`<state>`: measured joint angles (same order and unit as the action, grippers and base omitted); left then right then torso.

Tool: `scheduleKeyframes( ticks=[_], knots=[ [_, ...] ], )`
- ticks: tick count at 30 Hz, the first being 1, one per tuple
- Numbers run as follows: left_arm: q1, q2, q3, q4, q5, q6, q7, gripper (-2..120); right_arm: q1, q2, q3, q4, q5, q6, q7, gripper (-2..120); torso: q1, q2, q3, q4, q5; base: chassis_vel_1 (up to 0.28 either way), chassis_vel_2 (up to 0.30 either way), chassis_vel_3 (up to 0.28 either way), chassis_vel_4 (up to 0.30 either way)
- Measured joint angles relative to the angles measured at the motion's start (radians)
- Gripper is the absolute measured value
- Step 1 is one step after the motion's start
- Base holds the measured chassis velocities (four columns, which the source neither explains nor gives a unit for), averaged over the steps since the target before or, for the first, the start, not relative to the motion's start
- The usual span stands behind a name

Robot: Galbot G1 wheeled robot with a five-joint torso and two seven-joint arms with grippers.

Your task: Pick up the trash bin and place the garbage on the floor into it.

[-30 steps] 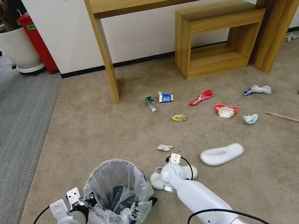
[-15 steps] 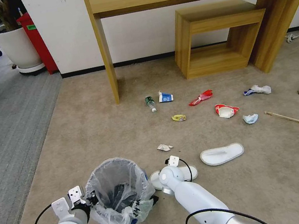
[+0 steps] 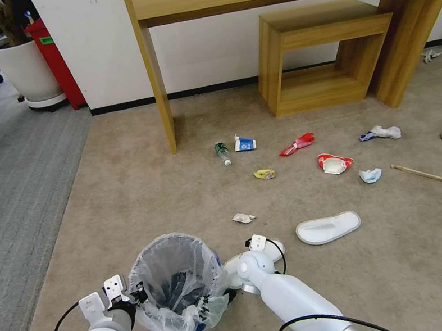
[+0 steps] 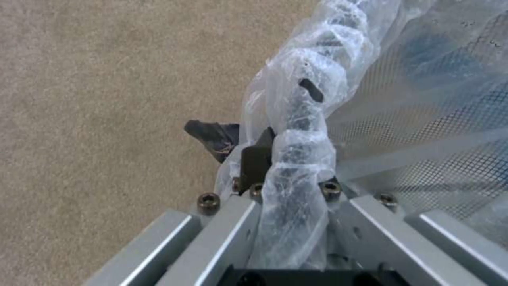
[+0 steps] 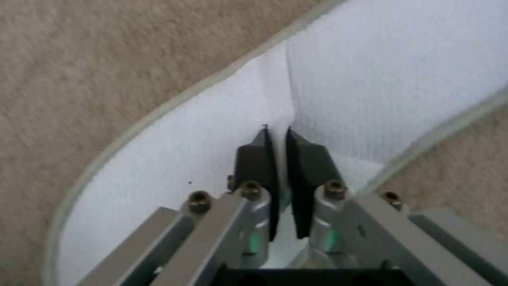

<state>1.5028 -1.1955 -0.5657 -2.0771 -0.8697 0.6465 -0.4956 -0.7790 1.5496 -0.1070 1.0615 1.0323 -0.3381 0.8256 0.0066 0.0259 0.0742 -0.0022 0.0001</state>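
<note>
The right gripper [image 5: 276, 137] has its two dark fingers [image 5: 254, 163] pinched almost together on a fold of a white slipper [image 5: 370, 75] — a thin ridge of the soft fabric stands up between them. The slipper spreads out beneath and beyond the fingers, its pale stitched edge curving round on either side, with beige carpet [image 5: 95, 55] past it.
</note>
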Motion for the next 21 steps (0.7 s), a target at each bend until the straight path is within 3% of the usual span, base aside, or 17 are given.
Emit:
scheduleKeyframes(
  ticks=[2, 21],
  knots=[
    [0.003, -0.002, 0.002, 0.0, 0.008, -0.003, 0.005, 0, -0.008, -0.005, -0.003, 0.007, -0.003, 0.0, 0.0, 0, 0.0, 0.0, 0.0, 0.0, 0.0001, 0.0, 0.0, 0.0, 0.0],
    [0.012, -0.02, 0.005, 0.002, 0.033, -0.006, 0.009, 0, -0.067, -0.104, -0.015, 0.228, 0.017, -0.031, 0.018, 0, 0.0, 0.0, 0.0, 0.0, 0.0001, 0.0, 0.0, 0.0, 0.0]
  ],
)
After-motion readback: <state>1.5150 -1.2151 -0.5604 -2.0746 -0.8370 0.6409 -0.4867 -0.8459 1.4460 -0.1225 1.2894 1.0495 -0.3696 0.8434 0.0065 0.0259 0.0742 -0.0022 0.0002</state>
